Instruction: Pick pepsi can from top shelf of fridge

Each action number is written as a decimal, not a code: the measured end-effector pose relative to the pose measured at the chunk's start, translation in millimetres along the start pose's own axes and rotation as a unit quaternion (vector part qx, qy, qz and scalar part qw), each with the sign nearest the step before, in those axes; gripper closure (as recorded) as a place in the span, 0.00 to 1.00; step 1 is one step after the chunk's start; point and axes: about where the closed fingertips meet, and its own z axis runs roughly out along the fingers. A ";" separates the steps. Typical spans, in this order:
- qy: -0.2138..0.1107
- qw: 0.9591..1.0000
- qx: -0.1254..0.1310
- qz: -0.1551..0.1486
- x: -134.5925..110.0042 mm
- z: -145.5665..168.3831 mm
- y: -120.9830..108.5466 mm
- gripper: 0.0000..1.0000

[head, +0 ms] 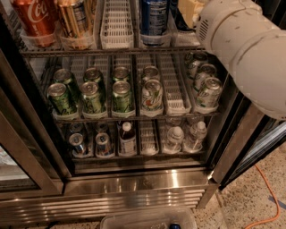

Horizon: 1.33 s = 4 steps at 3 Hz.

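Where the bulky white arm (250, 49) reaches the chrome wire top shelf (111, 52), the gripper (188, 10) sits just right of the dark blue aluminium pepsi can (154, 18), its grip impossible to tell.

The white arm (250, 49) enters from the right, its thick rounded links angled up and leftward. The gripper (190, 9), apparently the cream part at the top edge, lies largely hidden behind the wrist.
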 end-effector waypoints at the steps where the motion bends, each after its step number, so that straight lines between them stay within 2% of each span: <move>1: 0.022 0.999 -0.037 0.021 1.0 1.4 6.0 1.00; 2: 0.049 0.994 -0.089 0.049 -0.7 10.3 25.0 1.00; 3: 0.068 0.987 -0.126 0.076 4.9 11.2 9.7 1.00; 4: 0.076 0.981 -0.169 0.063 14.7 -11.8 2.0 1.00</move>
